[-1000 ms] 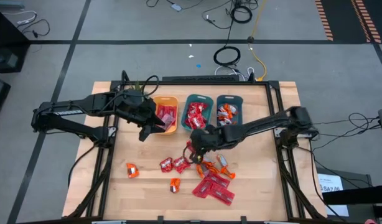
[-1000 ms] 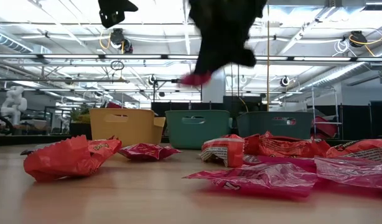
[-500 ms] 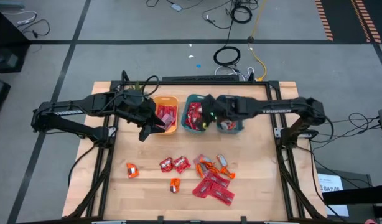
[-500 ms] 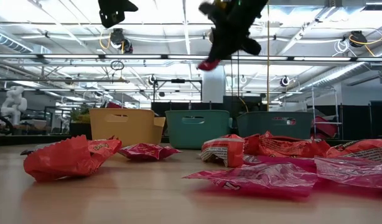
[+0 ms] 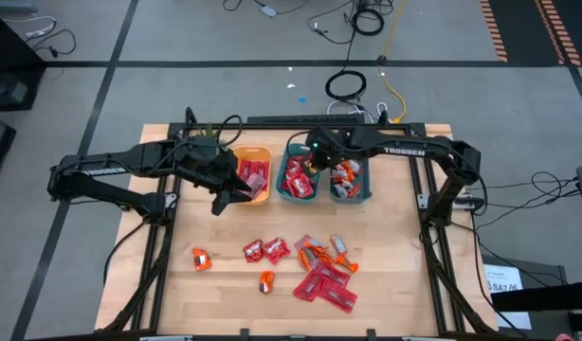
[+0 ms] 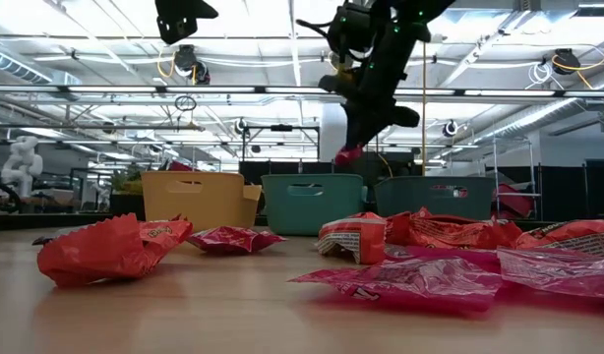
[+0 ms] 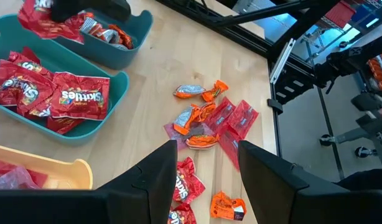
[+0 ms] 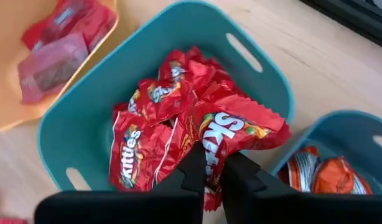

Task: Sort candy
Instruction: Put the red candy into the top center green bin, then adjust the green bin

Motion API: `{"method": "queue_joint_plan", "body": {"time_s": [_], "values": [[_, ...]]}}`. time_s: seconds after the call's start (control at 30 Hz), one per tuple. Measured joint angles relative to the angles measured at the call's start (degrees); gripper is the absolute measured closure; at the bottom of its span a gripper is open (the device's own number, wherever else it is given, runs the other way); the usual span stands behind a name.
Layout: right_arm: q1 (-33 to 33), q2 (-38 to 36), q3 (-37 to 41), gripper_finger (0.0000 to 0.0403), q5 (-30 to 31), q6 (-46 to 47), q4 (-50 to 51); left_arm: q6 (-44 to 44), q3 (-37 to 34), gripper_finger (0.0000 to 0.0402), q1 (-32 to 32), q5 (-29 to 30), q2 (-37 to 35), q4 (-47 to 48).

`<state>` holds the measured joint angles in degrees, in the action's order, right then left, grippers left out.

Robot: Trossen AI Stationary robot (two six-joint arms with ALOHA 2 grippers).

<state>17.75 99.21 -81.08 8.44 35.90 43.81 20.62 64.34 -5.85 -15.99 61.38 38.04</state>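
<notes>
My right gripper (image 8: 214, 171) hangs over the middle teal bin (image 8: 73, 124), shut on a red candy packet (image 8: 237, 134). That bin holds more red packets, the yellow bin (image 5: 264, 152) holds pinkish flat packets, and the right teal bin (image 5: 366, 152) holds orange pieces. Loose candy (image 5: 315, 270) lies on the wooden table nearer its front edge, with two orange pieces (image 5: 201, 259) farther left. My left gripper (image 7: 206, 174) stands open above the table beside the yellow bin, with nothing between its fingers. My right gripper pinches the red packet near one end (image 8: 214, 154) between its two fingers, which slant down from above. In the low view the packet (image 6: 349, 154) hangs below the fingertips, lifted clear above the middle teal bin.
Black frame rails (image 5: 419, 204) run along the table's sides and far edge. The three bins stand in a row at the far side. Bare board (image 5: 225, 284) lies near the front left, between the scattered sweets.
My right gripper has swung from above the loose candy toward the table's far edge, turning as it went, and now stands over the middle teal bin. It stayed shut, and the red packet went with it, clear of the table.
</notes>
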Motion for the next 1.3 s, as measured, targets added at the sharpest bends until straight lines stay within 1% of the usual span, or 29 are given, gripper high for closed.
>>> {"method": "queue_joint_plan", "body": {"time_s": [0.07,0.43,0.6,0.73,0.8,0.97,1.1,1.3], "values": [[0.2,0.3,0.0,0.0364,-1.4,-1.4,-0.4,0.0,0.0,0.0223,0.0,0.0,0.0,0.1],[0.3,0.4,0.0,0.023,-0.9,-1.3,-1.0,0.0,0.0,0.0223,0.0,0.0,0.0,0.2],[-0.3,-0.8,0.0,0.0194,-2.1,-1.0,-1.9,0.0,0.0,0.0223,0.0,0.0,0.0,0.2],[-2.6,-1.4,0.0,0.019,-9.5,-4.4,-5.9,0.0,0.0,0.0223,0.0,0.0,0.0,0.2],[-4.7,-1.4,0.0,0.0194,-11.7,-7.4,-8.4,0.0,0.0,0.0223,0.0,0.0,0.0,0.2],[-10.6,-1.4,0.0,0.0207,-11.9,-20.2,-14.3,0.0,0.0,0.0223,0.0,0.0,0.0,0.2],[-13.0,-1.0,-0.1,0.0216,-11.9,-20.0,-16.9,0.0,0.0,0.0223,0.0,0.0,0.0,0.2],[-13.1,2.5,0.0,0.023,-11.8,-21.4,-12.9,0.0,0.0,0.0223,0.0,0.0,0.0,0.0]]}}
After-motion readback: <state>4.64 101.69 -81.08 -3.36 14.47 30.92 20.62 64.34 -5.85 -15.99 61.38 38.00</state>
